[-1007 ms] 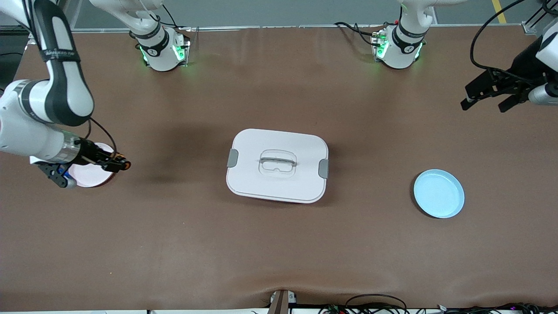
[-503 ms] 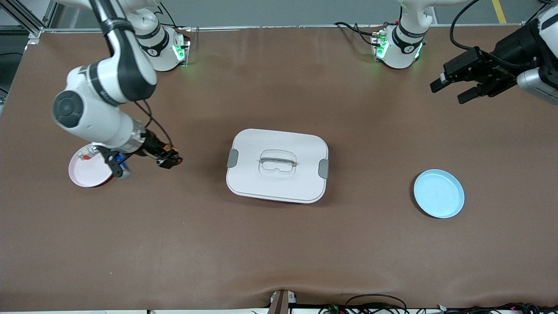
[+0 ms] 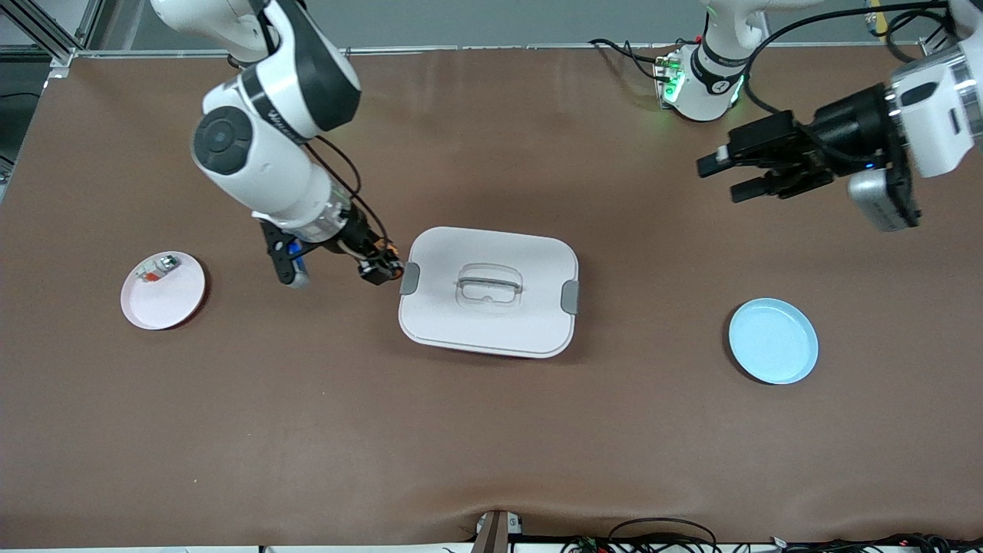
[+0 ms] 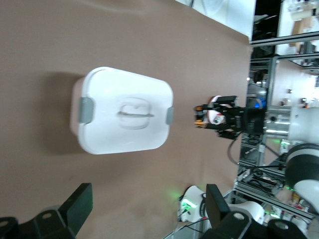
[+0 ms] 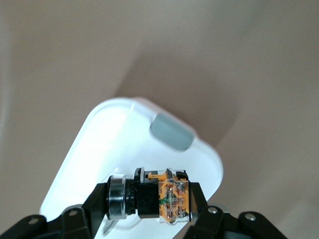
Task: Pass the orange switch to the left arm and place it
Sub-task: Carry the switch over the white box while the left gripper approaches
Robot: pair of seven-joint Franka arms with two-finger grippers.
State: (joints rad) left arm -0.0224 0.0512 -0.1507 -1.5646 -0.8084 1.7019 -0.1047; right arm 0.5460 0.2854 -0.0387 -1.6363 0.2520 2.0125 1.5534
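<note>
orange switch (image 5: 149, 198) sits clamped in the right hand (image 3: 378, 269), up in the air at the box's (image 3: 488, 292) latch. left hand (image 3: 749, 170), fingers spread and empty, hangs over the desk (image 3: 491, 430) toward its own end. handover step; next likely needs height above the box.

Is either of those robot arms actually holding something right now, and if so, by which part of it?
Yes. The right end effector, by the box, grips the orange switch by its two ends, the silver end against one finger and the orange end against the other. The left end effector is open, holding nothing.

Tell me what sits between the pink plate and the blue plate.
Front view: the box, with the right end effector holding the orange switch at its edge.
</note>
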